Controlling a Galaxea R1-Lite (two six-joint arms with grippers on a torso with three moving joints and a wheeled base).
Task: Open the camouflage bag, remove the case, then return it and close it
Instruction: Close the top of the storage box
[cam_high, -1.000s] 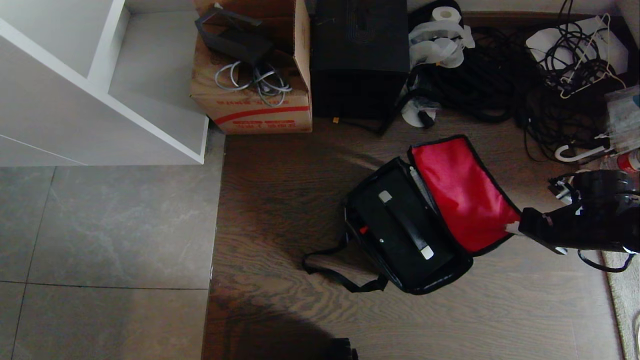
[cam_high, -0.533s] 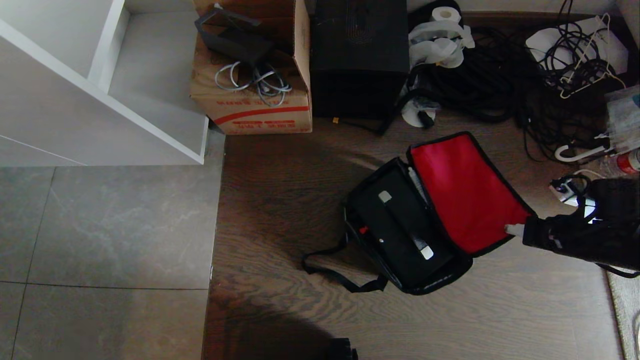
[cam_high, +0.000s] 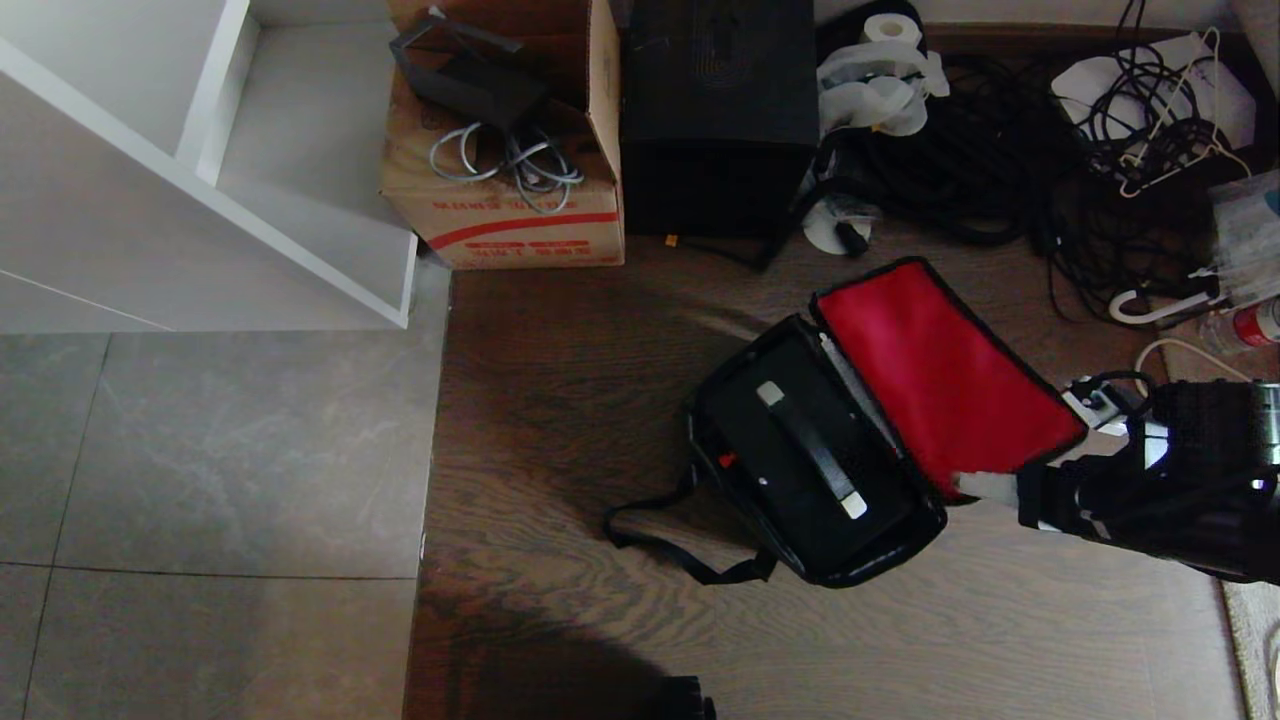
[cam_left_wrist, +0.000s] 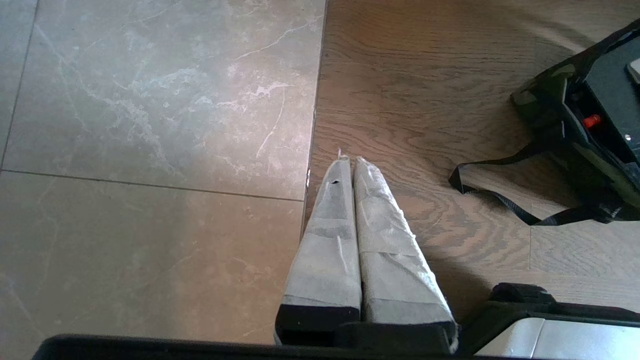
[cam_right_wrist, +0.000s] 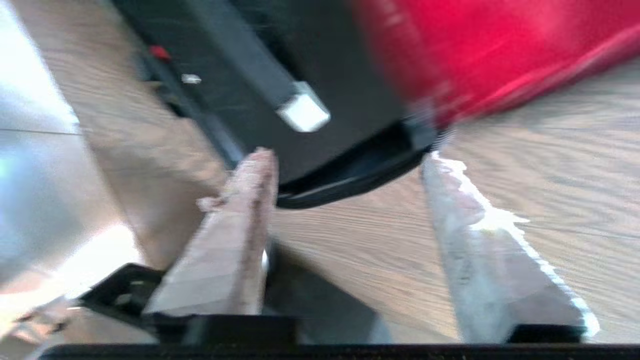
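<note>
Head view: one camouflage bag (cam_high: 800, 540), one case (cam_high: 800, 470) inside.

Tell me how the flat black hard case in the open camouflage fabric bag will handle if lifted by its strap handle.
The flat black hard case looks rigid, so it should probably keep its shape. It fills the camouflage fabric bag closely, so the soft walls may drag on it. Its strap handle runs along the middle, so it would likely hang fairly level.

Matt camouflage fabric bag (cam_high: 760, 500) with red cloth lining, grained wood floor (cam_high: 560, 400), polished stone tiles (cam_high: 200, 450)
</note>
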